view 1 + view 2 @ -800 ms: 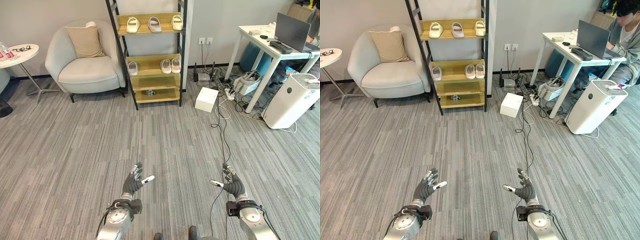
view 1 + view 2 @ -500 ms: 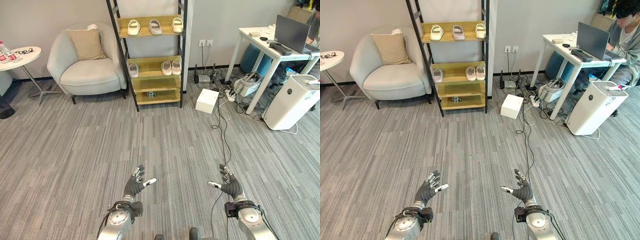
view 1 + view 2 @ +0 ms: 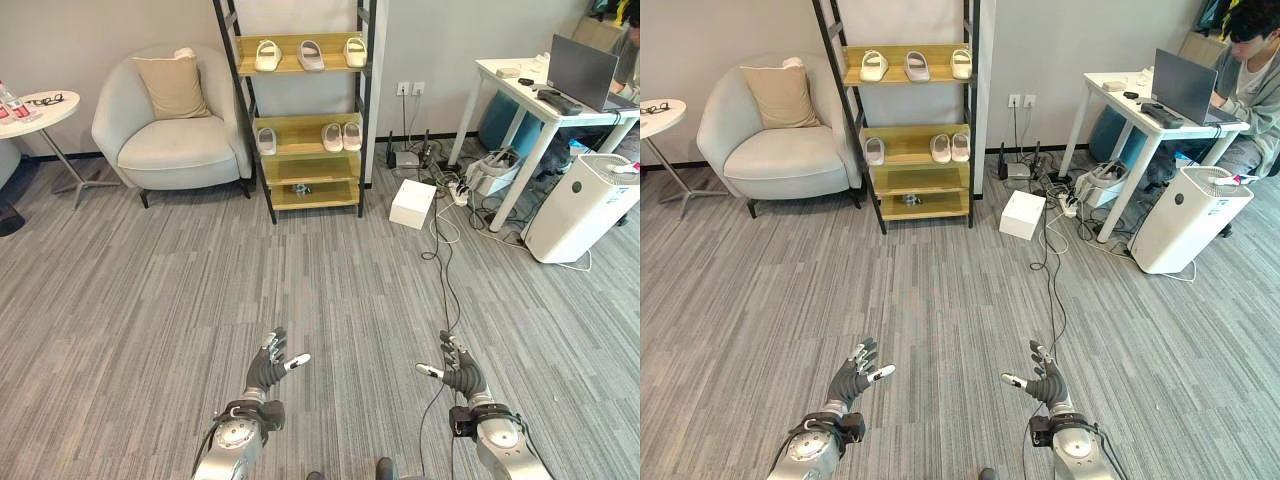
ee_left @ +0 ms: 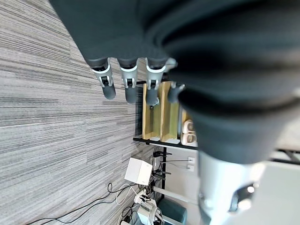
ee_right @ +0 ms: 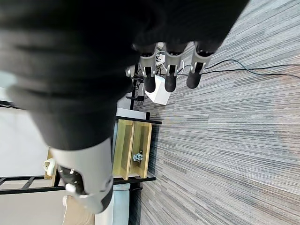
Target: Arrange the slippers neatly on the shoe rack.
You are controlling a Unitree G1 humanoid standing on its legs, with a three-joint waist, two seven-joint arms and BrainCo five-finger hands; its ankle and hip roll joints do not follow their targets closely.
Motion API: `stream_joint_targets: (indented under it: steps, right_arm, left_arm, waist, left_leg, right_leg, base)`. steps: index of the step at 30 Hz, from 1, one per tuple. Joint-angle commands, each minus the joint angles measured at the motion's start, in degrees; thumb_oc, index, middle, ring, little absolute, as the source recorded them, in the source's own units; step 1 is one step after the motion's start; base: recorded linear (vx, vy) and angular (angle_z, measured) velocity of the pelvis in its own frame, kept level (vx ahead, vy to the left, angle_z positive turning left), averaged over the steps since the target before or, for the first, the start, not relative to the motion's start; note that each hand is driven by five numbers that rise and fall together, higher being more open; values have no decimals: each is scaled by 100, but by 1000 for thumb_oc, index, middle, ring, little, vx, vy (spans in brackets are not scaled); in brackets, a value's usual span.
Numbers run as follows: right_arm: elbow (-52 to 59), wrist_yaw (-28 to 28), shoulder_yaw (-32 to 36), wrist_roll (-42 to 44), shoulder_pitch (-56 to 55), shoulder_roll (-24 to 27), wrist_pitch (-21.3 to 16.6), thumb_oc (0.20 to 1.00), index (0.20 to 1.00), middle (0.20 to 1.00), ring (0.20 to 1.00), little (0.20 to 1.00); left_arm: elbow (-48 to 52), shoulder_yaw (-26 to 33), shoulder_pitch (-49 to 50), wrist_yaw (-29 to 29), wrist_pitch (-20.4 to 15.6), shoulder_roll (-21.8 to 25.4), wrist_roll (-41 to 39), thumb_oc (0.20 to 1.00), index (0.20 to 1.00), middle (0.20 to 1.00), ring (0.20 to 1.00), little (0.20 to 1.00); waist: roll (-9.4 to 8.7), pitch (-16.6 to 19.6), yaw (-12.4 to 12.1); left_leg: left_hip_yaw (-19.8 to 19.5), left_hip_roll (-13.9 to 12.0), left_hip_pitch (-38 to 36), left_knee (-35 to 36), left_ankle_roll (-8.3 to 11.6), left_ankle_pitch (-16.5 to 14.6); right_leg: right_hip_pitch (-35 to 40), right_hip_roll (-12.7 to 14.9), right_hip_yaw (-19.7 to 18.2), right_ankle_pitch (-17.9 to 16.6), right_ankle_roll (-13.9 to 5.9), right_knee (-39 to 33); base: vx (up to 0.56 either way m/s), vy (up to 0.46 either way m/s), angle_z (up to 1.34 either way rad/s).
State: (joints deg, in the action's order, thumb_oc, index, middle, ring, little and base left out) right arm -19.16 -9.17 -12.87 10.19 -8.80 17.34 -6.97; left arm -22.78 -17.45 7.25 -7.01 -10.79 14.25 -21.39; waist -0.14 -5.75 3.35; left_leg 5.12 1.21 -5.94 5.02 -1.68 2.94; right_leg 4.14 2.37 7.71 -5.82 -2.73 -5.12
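A black-framed wooden shoe rack stands against the far wall. Three pale slippers lie on its top shelf. On the middle shelf a single slipper lies at the left and a pair at the right. A small dark object sits on a lower shelf. My left hand and right hand hover high over the carpet, far in front of the rack, both open and holding nothing.
A cream armchair with a tan cushion stands left of the rack, a round side table beyond it. Right of the rack lie a white box, cables and a power strip, a white desk, an air purifier and a seated person.
The camera has shifted slightly. Both hands stay open and high over the carpet, little changed.
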Motion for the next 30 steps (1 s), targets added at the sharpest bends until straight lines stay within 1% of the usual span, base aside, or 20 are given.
stream_joint_targets:
  steps: [1, 7, 11, 13, 14, 15, 17, 18, 19, 20, 21, 23, 26, 27, 29, 30]
  right_arm:
    - [266, 11, 11, 105, 321, 15, -186, 1000, 1000, 1000, 1000, 1000]
    - [250, -15, -27, 172, 496, -8, -195, 1000, 1000, 1000, 1000, 1000]
    - [304, -82, -31, 93, 638, 0, -221, 1000, 1000, 1000, 1000, 1000]
    - [317, -98, 0, 26, 654, -12, -220, 1000, 1000, 1000, 1000, 1000]
    - [317, -98, 0, 26, 654, -12, -220, 1000, 1000, 1000, 1000, 1000]
    - [326, -90, 61, 5, 658, -32, -225, 1000, 1000, 1000, 1000, 1000]
    - [319, -93, 89, 1, 685, -52, -240, 1000, 1000, 1000, 1000, 1000]
    - [381, -55, 137, 28, 664, -62, -244, 1000, 1000, 1000, 1000, 1000]
    - [404, -35, 163, 43, 653, -37, -237, 1000, 1000, 1000, 1000, 1000]
    - [405, -34, 164, 43, 652, -36, -236, 1000, 1000, 1000, 1000, 1000]
    - [444, -27, 194, 43, 654, 5, -232, 1000, 1000, 1000, 1000, 1000]
    - [438, -30, 233, 31, 664, 39, -217, 1000, 1000, 1000, 1000, 1000]
    - [416, -36, 269, -18, 649, 33, -190, 1000, 1000, 1000, 1000, 1000]
    - [380, -38, 301, -47, 618, 48, -192, 1000, 1000, 1000, 1000, 1000]
    - [344, -43, 313, -67, 599, 63, -194, 1000, 1000, 1000, 1000, 1000]
    - [339, -39, 348, -58, 539, 80, -198, 1000, 1000, 1000, 1000, 1000]
  left_arm:
    - [36, 121, -259, -35, -224, 71, -39, 1000, 1000, 1000, 1000, 1000]
    - [-71, 113, -349, -112, -211, 79, -31, 1000, 1000, 1000, 1000, 1000]
    - [6, 111, -426, -159, -237, 178, 90, 1000, 1000, 1000, 1000, 1000]
    - [86, 125, -455, -164, -259, 241, 166, 1000, 1000, 1000, 1000, 1000]
    - [86, 125, -455, -164, -259, 241, 166, 1000, 1000, 1000, 1000, 1000]
    - [136, 185, -472, -166, -281, 331, 211, 1000, 1000, 1000, 1000, 1000]
    - [136, 268, -502, -191, -292, 401, 212, 1000, 1000, 1000, 1000, 1000]
    - [65, 384, -507, -201, -312, 425, 199, 1000, 1000, 1000, 1000, 1000]
    - [85, 418, -494, -184, -322, 445, 186, 1000, 1000, 1000, 1000, 1000]
    - [86, 418, -493, -184, -322, 444, 186, 1000, 1000, 1000, 1000, 1000]
    - [91, 448, -504, -170, -330, 466, 180, 1000, 1000, 1000, 1000, 1000]
    - [119, 464, -521, -141, -323, 477, 178, 1000, 1000, 1000, 1000, 1000]
    - [79, 490, -571, -117, -322, 448, 224, 1000, 1000, 1000, 1000, 1000]
    - [104, 499, -592, -92, -336, 411, 248, 1000, 1000, 1000, 1000, 1000]
    - [101, 497, -606, -95, -345, 395, 248, 1000, 1000, 1000, 1000, 1000]
    - [95, 442, -646, -55, -348, 376, 249, 1000, 1000, 1000, 1000, 1000]
  waist:
    - [-83, -148, 34]
    - [-133, -220, 22]
    - [-184, -249, -22]
    - [-201, -260, -28]
    - [-201, -260, -28]
    - [-170, -345, -30]
    - [-159, -494, -1]
    - [-155, -577, -10]
    - [-139, -592, -23]
    - [-134, -596, -25]
    - [-107, -627, -29]
    - [-77, -703, -42]
    - [-101, -753, -45]
    - [-134, -748, -54]
    - [-132, -733, -36]
    - [-157, -705, 2]
  left_leg:
    - [58, 33, -338, -2, -41, -1088]
    - [52, 58, -224, -2, -72, -1071]
    - [81, 121, -38, -2, -156, -1064]
    - [85, 160, -22, -2, -218, -1114]
    - [85, 160, -22, -2, -218, -1114]
    - [100, 161, -60, -2, -298, -1170]
    - [137, 157, -194, -2, -344, -1208]
    - [238, 174, -334, -2, -371, -1261]
    - [278, 173, -371, -2, -370, -1278]
    - [280, 166, -377, -2, -368, -1280]
    - [318, 162, -390, -2, -366, -1290]
    - [357, 155, -408, -2, -364, -1284]
    - [468, 152, -489, -2, -303, -1344]
    - [528, 165, -597, -2, -247, -1429]
    - [528, 162, -661, -2, -227, -1487]
    - [440, 184, -747, -2, -220, -1589]
  right_leg:
    - [481, 96, 178, 1276, -250, 12]
    - [375, 104, 184, 1237, -274, 12]
    - [191, 147, 164, 1161, -361, 12]
    - [181, 182, 166, 1077, -419, 12]
    - [181, 182, 166, 1077, -419, 12]
    - [-115, 250, 167, 1200, -498, 784]
    - [-429, 329, 203, 1194, -630, 1589]
    - [-691, 432, 260, 1101, -640, 1948]
    - [-716, 444, 312, 1032, -607, 1774]
    - [-700, 436, 314, 1020, -605, 1752]
    - [-733, 431, 383, 909, -576, 1493]
    - [-847, 418, 416, 693, -587, 1061]
    - [-1002, 329, 411, 521, -668, 279]
    - [-1072, 287, 499, 471, -729, 12]
    - [-1107, 270, 522, 474, -738, 12]
    - [-1049, 264, 499, 569, -716, 12]
  base:
    - [61, 34, 0]
    - [45, 61, -1]
    - [14, 132, -3]
    - [17, 132, -2]
    - [13, 185, 2]
    - [-6, 174, -1]
    - [20, 189, -14]
    - [70, 119, -32]
    - [67, 71, -40]
    - [55, 11, -34]
    - [58, -4, -29]
    - [91, -26, -28]
    - [194, -99, -22]
    - [248, -131, -8]
    - [272, -136, -1]
    - [363, -183, 11]
